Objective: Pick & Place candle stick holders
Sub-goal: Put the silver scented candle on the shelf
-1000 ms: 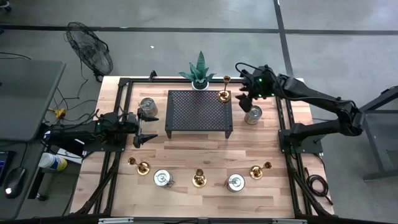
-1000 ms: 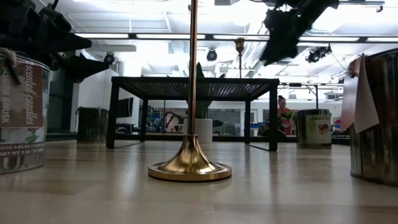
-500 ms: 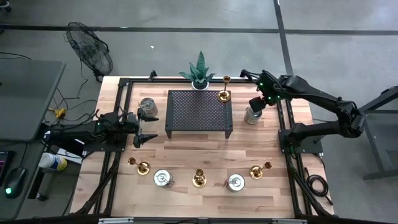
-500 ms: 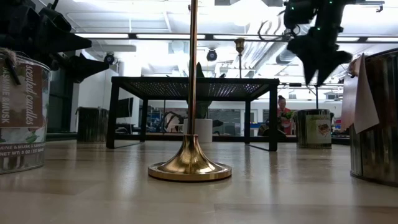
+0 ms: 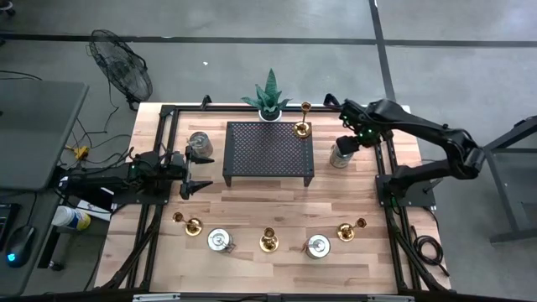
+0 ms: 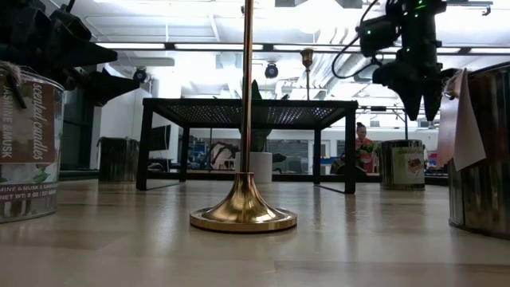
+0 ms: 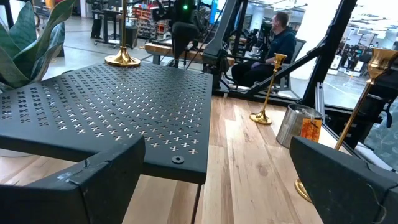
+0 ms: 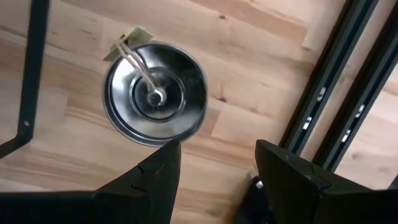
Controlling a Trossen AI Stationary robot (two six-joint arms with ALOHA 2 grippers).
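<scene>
Jaws on right gripper (image 5: 356,143) partly open, holding nothing, hanging pointed down just above round silvery-grey metal tin holder (image 5: 341,154), which stands on wooden table (image 5: 252,210) just right of black perforated metal rack (image 5: 268,153). Slim brass-gold candlestick w/ round base (image 5: 302,127) stands on rack's far right corner. Left gripper (image 5: 195,172) waits left of rack, jaws wide open, empty, near another silvery tin (image 5: 200,143).
</scene>
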